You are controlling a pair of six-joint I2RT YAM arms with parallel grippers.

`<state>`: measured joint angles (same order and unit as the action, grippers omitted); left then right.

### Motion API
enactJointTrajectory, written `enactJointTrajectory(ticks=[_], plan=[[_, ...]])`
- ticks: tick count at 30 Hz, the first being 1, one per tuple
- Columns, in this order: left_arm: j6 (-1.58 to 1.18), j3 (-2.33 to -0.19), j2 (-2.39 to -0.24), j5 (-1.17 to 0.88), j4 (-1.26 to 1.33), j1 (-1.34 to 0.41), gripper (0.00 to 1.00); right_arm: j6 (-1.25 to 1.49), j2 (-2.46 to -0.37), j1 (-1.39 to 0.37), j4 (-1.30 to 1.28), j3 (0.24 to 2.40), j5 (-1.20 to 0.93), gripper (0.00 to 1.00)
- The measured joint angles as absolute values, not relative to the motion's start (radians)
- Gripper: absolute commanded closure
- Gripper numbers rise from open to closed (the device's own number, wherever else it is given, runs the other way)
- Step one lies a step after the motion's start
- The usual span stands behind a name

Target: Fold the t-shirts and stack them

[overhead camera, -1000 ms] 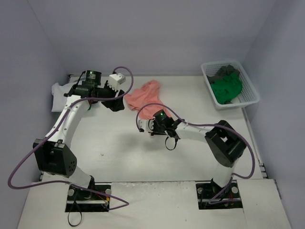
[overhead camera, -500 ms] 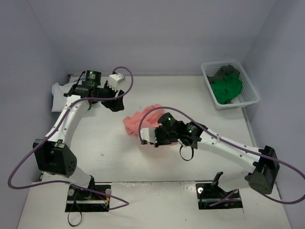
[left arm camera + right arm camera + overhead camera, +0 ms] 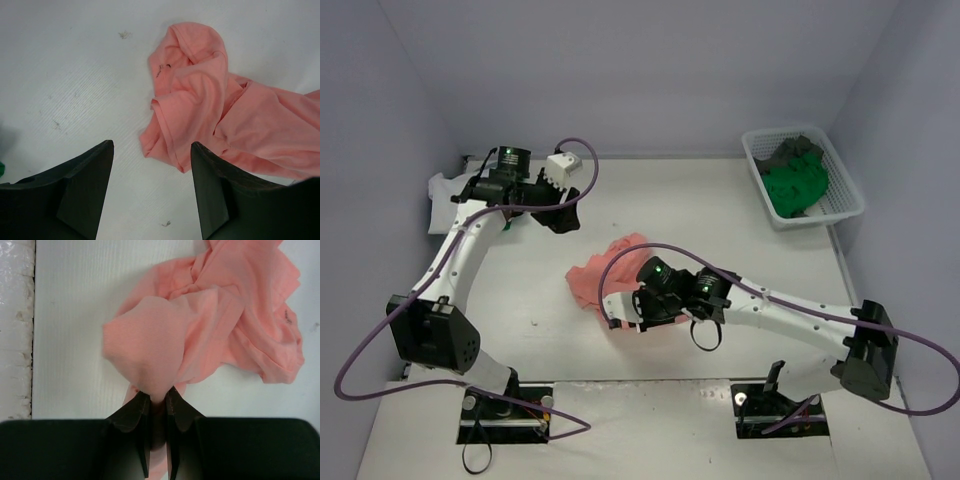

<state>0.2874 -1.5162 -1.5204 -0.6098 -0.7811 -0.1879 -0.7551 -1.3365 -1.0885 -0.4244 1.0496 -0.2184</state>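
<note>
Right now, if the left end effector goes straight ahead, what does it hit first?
Probably the near hem of the salmon pink t-shirt; the open left end effector frames it. Depth is unclear, so it could be bare table beside it.

A white plastic mesh basket [image 3: 820, 219] with slanted walls sits at the far right corner of the flat white desk [image 3: 720, 205], its long side lying along the right wall. Pale lilac-grey walls [image 3: 650, 80] close the desk in on the left, far and right sides. A seam [image 3: 650, 381] crosses the desk near its near edge. Close up, the desk top shows fine ribbing and small dark specks [image 3: 124, 35]; another speck [image 3: 533, 322] lies on the left half. A rough white strip [image 3: 15, 325] borders the smooth surface
</note>
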Motion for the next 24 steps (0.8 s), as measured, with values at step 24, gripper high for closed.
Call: enactJointTrajectory(ticks=[24], plan=[[0.22, -1.507, -1.447, -0.569, -0.689, -0.013, 0.42, -0.915, -1.69, -0.945, -0.391, 1.362, -0.307, 1.0]])
